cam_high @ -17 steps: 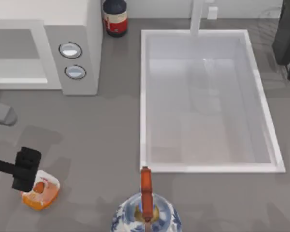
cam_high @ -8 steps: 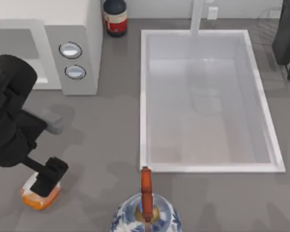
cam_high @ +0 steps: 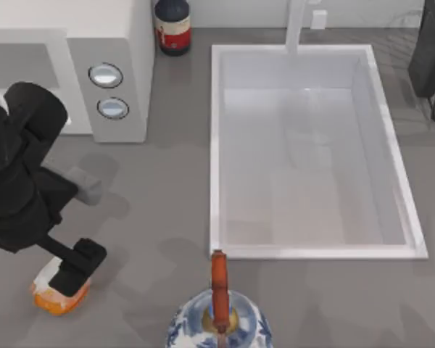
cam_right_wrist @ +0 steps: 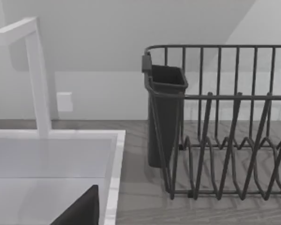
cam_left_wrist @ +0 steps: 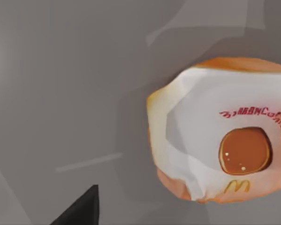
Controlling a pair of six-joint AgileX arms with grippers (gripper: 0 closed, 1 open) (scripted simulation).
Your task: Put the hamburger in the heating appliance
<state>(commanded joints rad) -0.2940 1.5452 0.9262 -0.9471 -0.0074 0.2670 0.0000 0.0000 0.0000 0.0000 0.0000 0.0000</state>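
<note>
Hamburger (cam_high: 52, 296) at the table's (cam_high: 152, 210) near-left corner, left hand (cam_high: 76, 264) directly above it.

Left to right: heating appliance (cam_high: 116, 43), white, two round knobs, at the back left; left arm reaching down over the wrapped hamburger, which lies on the table well apart from the appliance; whether that hand is open or closed cannot be told. Dark bottle (cam_high: 172, 26) just beside the appliance. Blue-and-white kettle (cam_high: 217, 319) at the front edge. White sink (cam_high: 216, 145) to the right. Dark dish rack (cam_right_wrist: 225, 122) at the far right.
</note>
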